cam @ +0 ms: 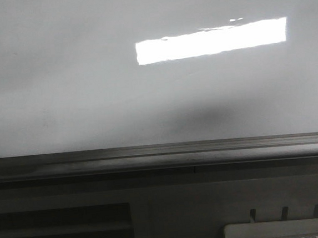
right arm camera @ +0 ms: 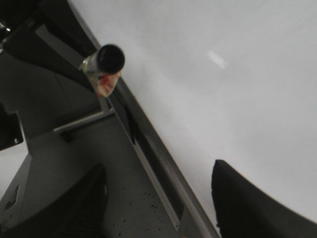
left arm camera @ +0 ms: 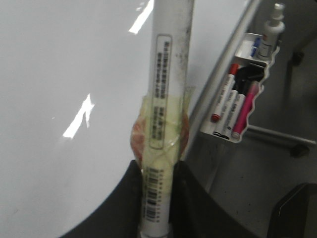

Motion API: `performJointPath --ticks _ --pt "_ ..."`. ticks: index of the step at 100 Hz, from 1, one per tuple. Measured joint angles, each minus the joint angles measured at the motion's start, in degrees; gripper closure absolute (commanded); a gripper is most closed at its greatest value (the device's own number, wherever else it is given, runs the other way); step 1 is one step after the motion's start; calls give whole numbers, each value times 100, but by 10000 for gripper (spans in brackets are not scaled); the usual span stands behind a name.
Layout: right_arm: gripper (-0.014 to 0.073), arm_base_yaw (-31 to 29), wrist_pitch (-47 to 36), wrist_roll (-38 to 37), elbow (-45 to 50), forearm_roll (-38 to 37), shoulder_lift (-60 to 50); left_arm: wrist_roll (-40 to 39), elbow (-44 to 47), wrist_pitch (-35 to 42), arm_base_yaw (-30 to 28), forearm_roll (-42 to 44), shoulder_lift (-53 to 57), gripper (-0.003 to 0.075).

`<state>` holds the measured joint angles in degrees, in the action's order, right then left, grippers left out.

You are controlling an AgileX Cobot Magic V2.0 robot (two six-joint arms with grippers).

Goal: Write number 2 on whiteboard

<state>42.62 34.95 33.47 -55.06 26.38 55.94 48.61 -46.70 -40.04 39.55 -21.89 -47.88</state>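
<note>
The left gripper is clamped on a white taped marker, evidently readied for writing, the right gripper stands apart and empty, and the glossy white grey-framed whiteboard ahead shows no number 2.
</note>
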Motion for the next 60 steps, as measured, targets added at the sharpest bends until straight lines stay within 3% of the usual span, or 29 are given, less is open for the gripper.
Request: performJointPath --ticks 24,60 --pt "183 950 -513 104 -660 -42 939 216 0 -368 216 14 395 741" --pt "183 1051 -816 147 -766 694 1218 219 0 -516 216 24 418 741"
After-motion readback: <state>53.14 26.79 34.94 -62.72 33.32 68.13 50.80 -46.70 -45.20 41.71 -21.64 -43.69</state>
